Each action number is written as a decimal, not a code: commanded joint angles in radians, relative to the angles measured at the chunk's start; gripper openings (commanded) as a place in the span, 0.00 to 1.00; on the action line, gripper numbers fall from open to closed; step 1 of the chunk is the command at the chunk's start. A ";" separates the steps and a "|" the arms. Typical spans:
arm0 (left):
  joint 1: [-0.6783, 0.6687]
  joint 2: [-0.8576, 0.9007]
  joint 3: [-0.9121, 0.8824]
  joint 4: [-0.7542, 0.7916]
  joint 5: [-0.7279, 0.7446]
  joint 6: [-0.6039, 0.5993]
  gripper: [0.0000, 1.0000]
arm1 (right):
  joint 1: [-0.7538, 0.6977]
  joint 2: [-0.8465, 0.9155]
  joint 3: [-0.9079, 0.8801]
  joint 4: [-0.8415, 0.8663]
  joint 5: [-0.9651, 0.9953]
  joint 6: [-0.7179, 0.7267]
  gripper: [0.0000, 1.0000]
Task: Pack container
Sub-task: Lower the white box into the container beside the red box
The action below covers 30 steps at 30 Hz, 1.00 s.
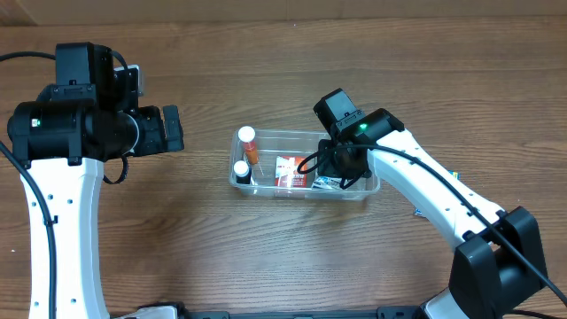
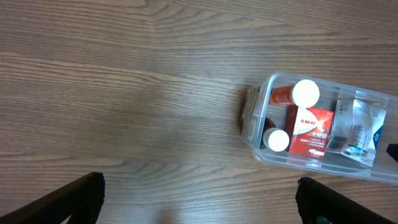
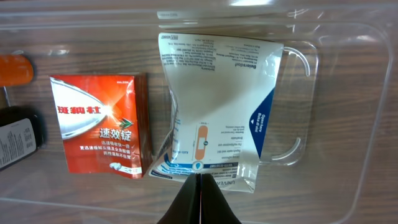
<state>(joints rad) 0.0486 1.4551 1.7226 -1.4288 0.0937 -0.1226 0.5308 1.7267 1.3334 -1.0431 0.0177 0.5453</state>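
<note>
Container (image 1: 292, 133) sits mid-table (image 1: 266, 257) beneath the right arm, holding an orange bottle (image 1: 251, 149), a dark bottle (image 1: 241, 170), a red box (image 1: 289, 170) and a white pouch (image 3: 217, 99). Right gripper (image 3: 199, 190): fingers pressed together at the pouch's lower edge, but whether they pinch it is unclear. Left gripper (image 2: 199, 183): spread wide, well apart from the container, over bare wood.

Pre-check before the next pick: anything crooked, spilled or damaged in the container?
Only the pouch: it lies skewed and creased in the container, beside the red box, with one edge apparently pinched in the shut right claw. No spill or damage shows.
</note>
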 commanded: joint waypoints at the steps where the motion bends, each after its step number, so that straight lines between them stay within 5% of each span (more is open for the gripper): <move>1: 0.010 -0.004 -0.002 -0.003 0.000 0.019 1.00 | 0.004 -0.010 -0.033 0.045 0.033 -0.002 0.04; 15: 0.010 -0.004 -0.002 -0.005 0.000 0.019 1.00 | 0.004 -0.008 -0.278 0.370 -0.011 -0.030 0.04; 30: 0.010 -0.004 -0.002 -0.010 -0.019 0.022 1.00 | 0.004 -0.078 -0.179 0.321 -0.013 -0.110 0.04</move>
<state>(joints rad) 0.0486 1.4551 1.7226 -1.4368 0.0856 -0.1207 0.5308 1.6863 1.1236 -0.7212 0.0135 0.4644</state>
